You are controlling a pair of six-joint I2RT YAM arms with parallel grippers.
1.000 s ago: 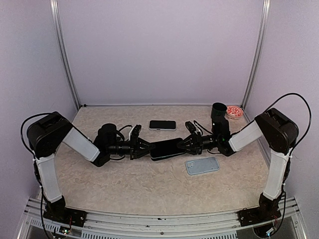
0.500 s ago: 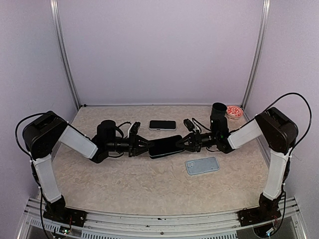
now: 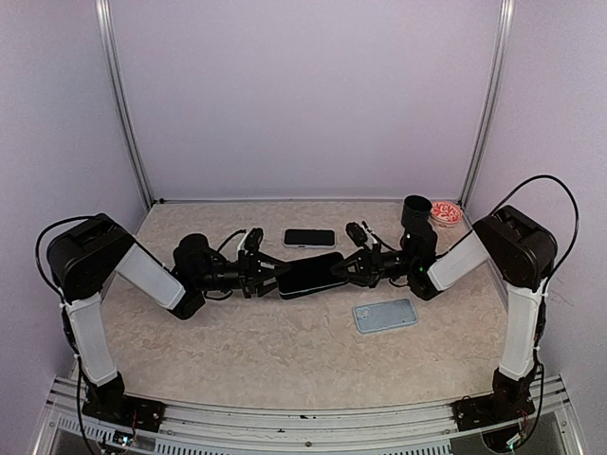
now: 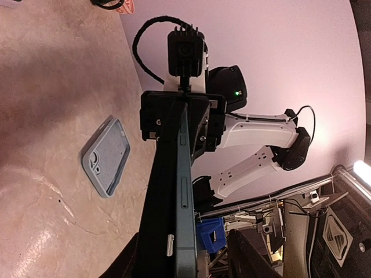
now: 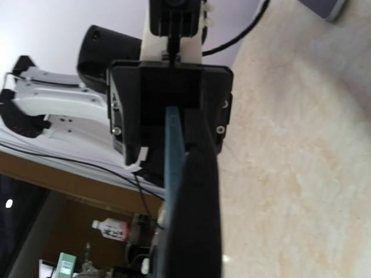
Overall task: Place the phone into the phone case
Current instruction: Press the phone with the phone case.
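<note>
Handover, seemingly: right claw (image 3: 347, 270) clamped on phone (image 3: 311, 275), aloft between both claws; left claw (image 3: 270, 277) spread apart at its other end. Next calls for lowering squarely into phone case (image 3: 385, 315), below and nearward of right claw.

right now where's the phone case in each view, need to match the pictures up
top external: the phone case lies flat on the table, right of centre, below and right of the raised phone.
left wrist: left of centre, flat on the table, left of the raised phone.
right wrist: not in it.
shared landmark: the raised phone, seen edge-on down the middle of both wrist views.
</note>
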